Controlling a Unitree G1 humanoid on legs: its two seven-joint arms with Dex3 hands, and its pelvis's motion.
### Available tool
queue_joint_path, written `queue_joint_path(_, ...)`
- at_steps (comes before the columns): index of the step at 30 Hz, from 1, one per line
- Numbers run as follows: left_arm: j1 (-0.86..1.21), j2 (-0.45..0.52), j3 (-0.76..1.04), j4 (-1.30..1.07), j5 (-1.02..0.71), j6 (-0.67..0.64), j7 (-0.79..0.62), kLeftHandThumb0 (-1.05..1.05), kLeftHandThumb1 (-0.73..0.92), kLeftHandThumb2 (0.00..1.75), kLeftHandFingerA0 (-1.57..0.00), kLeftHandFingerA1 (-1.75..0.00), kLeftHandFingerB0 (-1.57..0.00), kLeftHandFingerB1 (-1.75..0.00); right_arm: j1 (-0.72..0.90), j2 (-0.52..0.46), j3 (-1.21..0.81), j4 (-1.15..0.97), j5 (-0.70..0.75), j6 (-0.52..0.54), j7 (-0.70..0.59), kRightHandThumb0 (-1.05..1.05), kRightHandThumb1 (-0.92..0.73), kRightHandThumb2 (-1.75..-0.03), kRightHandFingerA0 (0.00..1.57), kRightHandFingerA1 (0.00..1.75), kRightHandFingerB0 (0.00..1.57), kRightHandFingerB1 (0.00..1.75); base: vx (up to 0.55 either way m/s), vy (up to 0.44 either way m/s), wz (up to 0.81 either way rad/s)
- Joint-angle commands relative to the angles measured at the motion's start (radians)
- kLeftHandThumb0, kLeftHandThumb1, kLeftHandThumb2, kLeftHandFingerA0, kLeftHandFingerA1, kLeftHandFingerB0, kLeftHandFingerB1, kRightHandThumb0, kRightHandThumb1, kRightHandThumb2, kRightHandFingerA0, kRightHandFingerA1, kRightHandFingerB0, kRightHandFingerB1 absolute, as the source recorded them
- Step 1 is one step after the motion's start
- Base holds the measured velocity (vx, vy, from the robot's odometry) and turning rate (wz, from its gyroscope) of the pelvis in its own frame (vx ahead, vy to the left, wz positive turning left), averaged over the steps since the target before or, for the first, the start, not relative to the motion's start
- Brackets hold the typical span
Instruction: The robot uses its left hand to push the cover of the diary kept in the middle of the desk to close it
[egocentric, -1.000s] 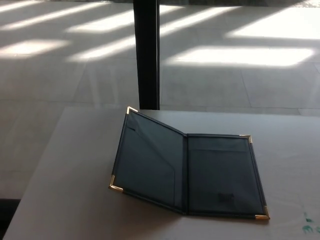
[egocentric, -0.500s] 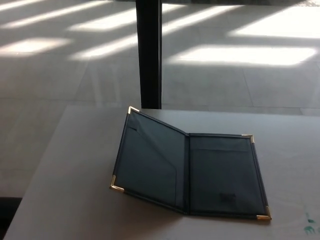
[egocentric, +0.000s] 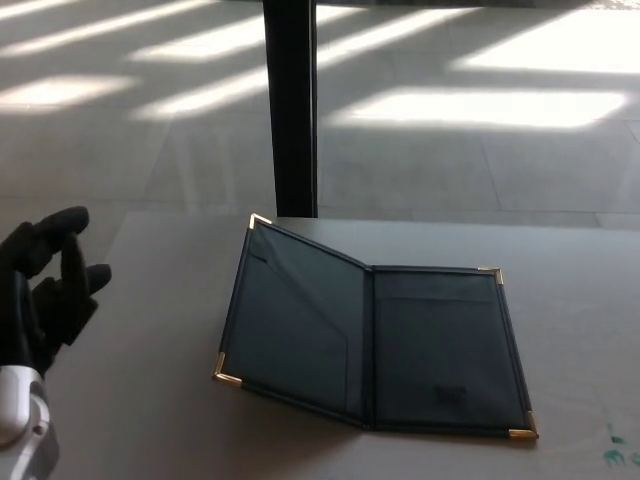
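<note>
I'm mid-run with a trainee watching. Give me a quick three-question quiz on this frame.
1. True or false: the left hand is touching the diary.
2. Which cover is raised off the desk: A) the robot's left, B) its right?
3. Fill in: the diary's corners are capped in ____ metal.

Key: 1. False, it is apart, to the diary's left. 2. A. 3. Gold-coloured.

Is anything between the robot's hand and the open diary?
No. In the head view, only bare desk lies between the left hand and the diary.
</note>
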Motion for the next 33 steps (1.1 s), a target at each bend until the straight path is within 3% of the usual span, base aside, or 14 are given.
queue_joint_path(1,0.029,0.021,-0.003,-0.012,0.022,0.059,-0.034,-0.91,0.92,0.82,-0.59,-0.52,-0.44,-0.48,-0.002,-0.026,0.002,0.012,0.025,0.006,0.002,-0.92,-0.92,-0.72,0.65,0.93,0.66,0.73,0.00,0.000,0.00)
queue_joint_path(2,0.034,0.023,-0.001,-0.017,0.016,0.070,-0.041,-0.91,0.92,0.81,-0.58,-0.51,-0.43,-0.47,-0.001,-0.026,0.005,0.011,0.024,0.003,0.005,-0.92,-0.92,-0.72,0.66,0.93,0.67,0.74,0.00,0.000,0.00)
queue_joint_path(4,0.035,0.009,0.009,-0.043,-0.006,0.121,-0.038,-0.88,0.92,0.76,-0.54,-0.50,-0.45,-0.48,0.007,-0.018,0.008,-0.020,0.028,0.015,-0.009,-0.94,-0.69,-1.05,0.71,0.93,0.69,0.76,0.00,0.000,0.00)
queue_joint_path(5,0.037,0.009,0.009,-0.042,-0.005,0.124,-0.042,-0.88,0.92,0.76,-0.53,-0.51,-0.44,-0.48,0.006,-0.021,0.011,-0.012,0.027,0.010,-0.004,-0.92,-0.92,-0.72,0.65,0.93,0.70,0.74,0.00,0.000,0.00)
queue_joint_path(6,0.040,0.010,0.006,-0.044,-0.003,0.127,-0.048,-0.82,0.80,1.13,-0.45,-0.58,-0.41,-0.56,0.004,-0.020,0.007,-0.014,0.033,0.016,-0.008,-0.82,-0.73,-1.24,0.69,0.90,0.68,0.76,0.00,0.000,0.00)
queue_joint_path(7,0.040,0.010,0.007,-0.046,-0.002,0.130,-0.049,-0.82,0.80,1.13,-0.45,-0.58,-0.41,-0.56,0.005,-0.020,0.008,-0.014,0.035,0.016,-0.009,-0.82,-0.73,-1.24,0.69,0.90,0.68,0.76,0.00,0.000,0.00)
queue_joint_path(8,0.045,0.014,0.001,-0.041,0.005,0.124,-0.057,-0.81,0.81,1.13,-0.45,-0.59,-0.42,-0.57,0.002,-0.021,0.008,-0.010,0.033,0.013,-0.013,-0.91,-0.92,-0.71,0.68,0.92,0.71,0.72,0.00,0.000,0.00)
queue_joint_path(9,0.046,0.014,0.002,-0.041,0.007,0.125,-0.059,-0.81,0.81,1.13,-0.45,-0.59,-0.42,-0.57,0.002,-0.021,0.008,-0.009,0.033,0.012,-0.014,-0.91,-0.92,-0.71,0.68,0.92,0.71,0.72,0.00,0.000,0.00)
queue_joint_path(10,0.051,0.026,-0.010,-0.028,0.025,0.115,-0.069,-0.87,0.91,0.83,-0.49,-0.52,-0.40,-0.48,-0.004,-0.023,0.003,0.002,0.040,0.016,-0.016,-0.92,-0.92,-0.70,0.69,0.91,0.72,0.71,0.00,0.000,0.00)
queue_joint_path(15,0.045,0.011,-0.009,-0.012,0.034,0.104,-0.061,-0.79,0.92,0.83,-0.49,-0.53,-0.38,-0.48,-0.004,-0.038,0.023,0.002,0.025,0.000,-0.007,-0.91,-0.92,-0.73,0.66,0.91,0.69,0.72,0.00,0.000,0.00)
queue_joint_path(16,0.044,-0.004,-0.008,-0.015,0.034,0.110,-0.047,-0.78,0.81,1.13,-0.48,-0.61,-0.41,-0.57,-0.004,-0.035,0.020,-0.004,0.030,0.006,-0.014,-0.91,-0.92,-0.71,0.69,0.90,0.72,0.71,0.00,0.000,0.00)
queue_joint_path(17,0.034,-0.027,-0.005,-0.020,0.025,0.148,-0.026,-0.81,0.92,0.77,-0.53,-0.50,-0.45,-0.48,-0.007,-0.032,0.017,-0.007,0.035,0.006,-0.017,-0.91,-0.92,-0.71,0.69,0.89,0.71,0.71,0.00,0.000,0.00)
queue_joint_path(32,0.036,-0.304,-0.231,-0.120,0.095,0.338,0.072,-0.88,0.92,0.84,-0.54,-0.55,-0.40,-0.49,-0.024,-0.053,0.028,-0.031,0.048,0.035,-0.011,-0.91,-0.92,-0.72,0.62,0.89,0.68,0.70,0.00,0.000,0.00)
queue_joint_path(33,0.038,-0.315,-0.240,-0.113,0.103,0.348,0.081,-0.83,0.92,0.85,-0.57,-0.55,-0.41,-0.49,-0.026,-0.055,0.030,-0.024,0.046,0.026,-0.003,-0.80,-0.71,-1.22,0.61,0.86,0.67,0.75,0.00,0.000,0.00)
